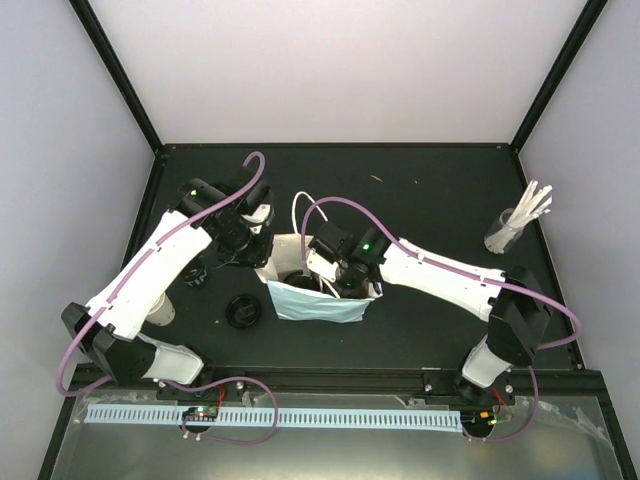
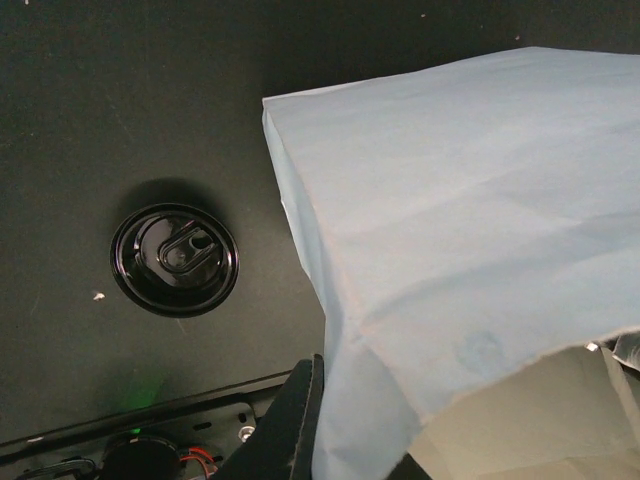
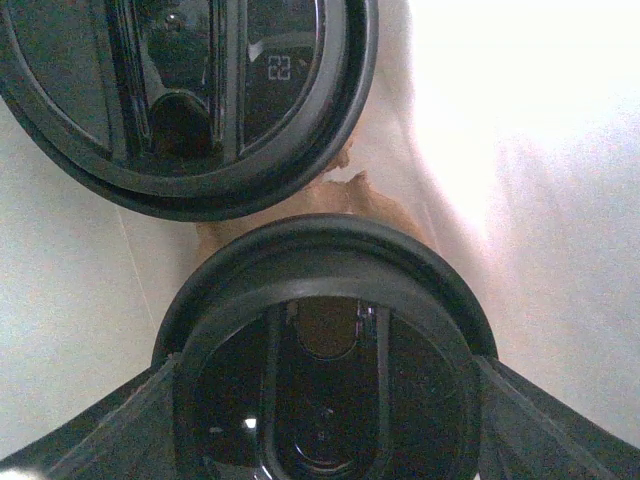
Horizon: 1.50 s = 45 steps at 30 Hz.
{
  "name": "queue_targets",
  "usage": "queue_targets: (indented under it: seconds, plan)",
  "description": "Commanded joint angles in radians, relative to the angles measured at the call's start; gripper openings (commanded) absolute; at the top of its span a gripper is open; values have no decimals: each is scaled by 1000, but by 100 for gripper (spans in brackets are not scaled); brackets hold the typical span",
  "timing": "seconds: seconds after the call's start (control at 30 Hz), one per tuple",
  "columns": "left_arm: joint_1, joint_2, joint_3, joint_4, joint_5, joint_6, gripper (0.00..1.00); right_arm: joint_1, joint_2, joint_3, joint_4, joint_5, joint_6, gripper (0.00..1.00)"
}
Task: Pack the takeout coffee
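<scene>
Right wrist: cup point(image 3: 330, 400) close inside bag point(image 3: 520, 200)

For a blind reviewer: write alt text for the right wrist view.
The right gripper holds a black-lidded cup inside the paper bag. A second black lid sits just beyond, brown carrier showing between them.

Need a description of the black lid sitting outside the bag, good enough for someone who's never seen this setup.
On the black table, find the light-blue paper bag at the centre. Just left of its near corner sits a round black lid, top face up. The two other black lids are down inside the bag; this one stands outside it on bare tabletop.
</scene>
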Motion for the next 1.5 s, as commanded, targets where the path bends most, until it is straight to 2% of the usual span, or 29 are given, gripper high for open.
queue_targets:
  seconds: [0.0, 0.93, 1.47]
  plan:
    - [12, 5, 41, -41, -25, 9, 2, -14, 30, -39, -175, 148, -33, 42]
    - [12, 12, 32, -41, -8, 15, 2, -14, 55, -204, -128, 122, -36, 42]
    - [13, 17, 30, -41, -4, 18, 2, -14, 79, -221, -135, 122, -27, 42]
